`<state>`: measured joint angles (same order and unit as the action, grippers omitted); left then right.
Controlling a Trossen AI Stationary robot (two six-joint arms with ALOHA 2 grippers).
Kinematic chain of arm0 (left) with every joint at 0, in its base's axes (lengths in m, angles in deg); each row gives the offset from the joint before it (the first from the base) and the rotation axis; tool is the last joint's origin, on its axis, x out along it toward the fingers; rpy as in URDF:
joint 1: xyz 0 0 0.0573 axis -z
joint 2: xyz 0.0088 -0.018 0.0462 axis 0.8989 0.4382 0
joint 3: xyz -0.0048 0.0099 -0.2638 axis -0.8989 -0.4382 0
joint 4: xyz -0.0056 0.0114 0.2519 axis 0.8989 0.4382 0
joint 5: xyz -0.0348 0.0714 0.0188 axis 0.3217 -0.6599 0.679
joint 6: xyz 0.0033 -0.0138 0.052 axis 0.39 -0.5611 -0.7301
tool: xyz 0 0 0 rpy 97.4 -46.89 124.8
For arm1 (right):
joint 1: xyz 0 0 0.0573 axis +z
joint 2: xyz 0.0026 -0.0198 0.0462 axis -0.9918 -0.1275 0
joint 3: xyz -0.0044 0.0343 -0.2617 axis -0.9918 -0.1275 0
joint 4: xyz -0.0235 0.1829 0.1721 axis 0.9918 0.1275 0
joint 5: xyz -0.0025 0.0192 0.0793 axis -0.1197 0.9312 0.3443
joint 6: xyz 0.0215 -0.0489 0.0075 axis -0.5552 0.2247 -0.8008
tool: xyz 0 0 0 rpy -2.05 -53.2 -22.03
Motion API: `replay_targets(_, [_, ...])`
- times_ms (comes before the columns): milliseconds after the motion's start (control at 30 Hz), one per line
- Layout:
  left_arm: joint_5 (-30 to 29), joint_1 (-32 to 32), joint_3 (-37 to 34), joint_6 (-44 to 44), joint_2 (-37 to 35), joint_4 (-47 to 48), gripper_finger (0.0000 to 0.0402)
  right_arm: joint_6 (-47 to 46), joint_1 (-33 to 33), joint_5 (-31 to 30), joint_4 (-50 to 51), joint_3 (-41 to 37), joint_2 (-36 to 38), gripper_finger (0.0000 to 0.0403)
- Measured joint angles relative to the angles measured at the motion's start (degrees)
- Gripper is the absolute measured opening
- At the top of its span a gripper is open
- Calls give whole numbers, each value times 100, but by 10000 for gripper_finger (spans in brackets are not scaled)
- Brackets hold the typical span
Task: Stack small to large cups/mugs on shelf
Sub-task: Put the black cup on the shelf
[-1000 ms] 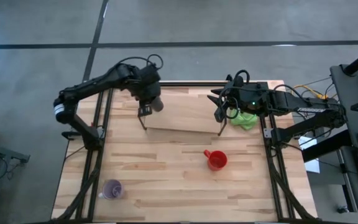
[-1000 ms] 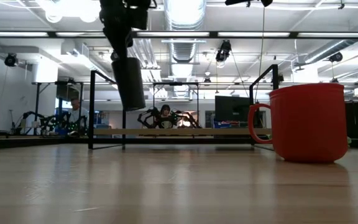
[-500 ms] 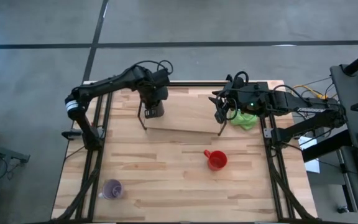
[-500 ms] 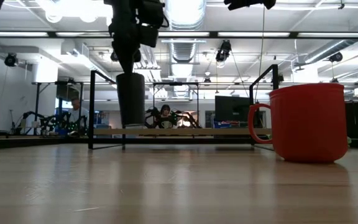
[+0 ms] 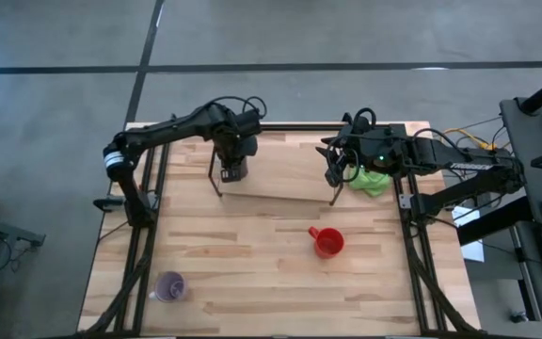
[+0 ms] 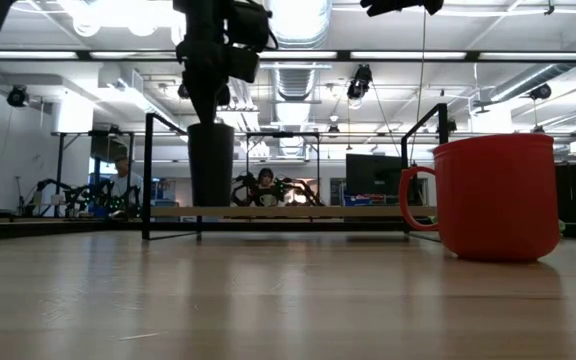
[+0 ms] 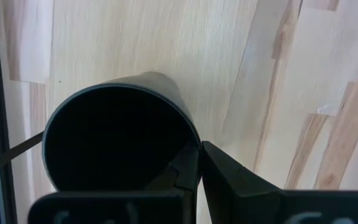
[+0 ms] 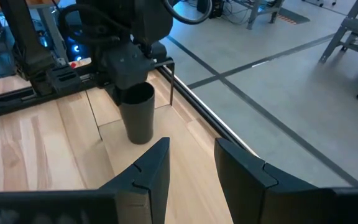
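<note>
— Working back from the near edge, what's left?

— The purple cup sits near the front left corner, the red mug mid-table; neither touched, I'd say.

— And on the shelf?

— The black tumbler stands upright at its left end, the left gripper pinched shut on its rim. Judging by this, one of three is nearly placed.

— The other arm?

— The right gripper waits over the shelf's right end, fingers spread — empty.

The tumbler stands at the shelf's left end. The mug sits on the bench before the shelf. The cup is at the front left.
</note>
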<state>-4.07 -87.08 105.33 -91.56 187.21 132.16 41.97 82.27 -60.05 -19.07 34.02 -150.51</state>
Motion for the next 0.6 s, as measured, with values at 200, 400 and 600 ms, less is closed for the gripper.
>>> replay_targets(200, [-9, 23, 0, -2, -2, -4, 0, -3, -2, 4, 0, 0, 0, 121])
replay_targets(400, [-14, 61, -2, -43, -18, -25, 0, -3, -2, 7, 0, 0, 0, 121])
replay_targets(600, [-20, 103, -2, -52, -19, -75, 0, -3, -2, 23, 0, 0, 0, 121])
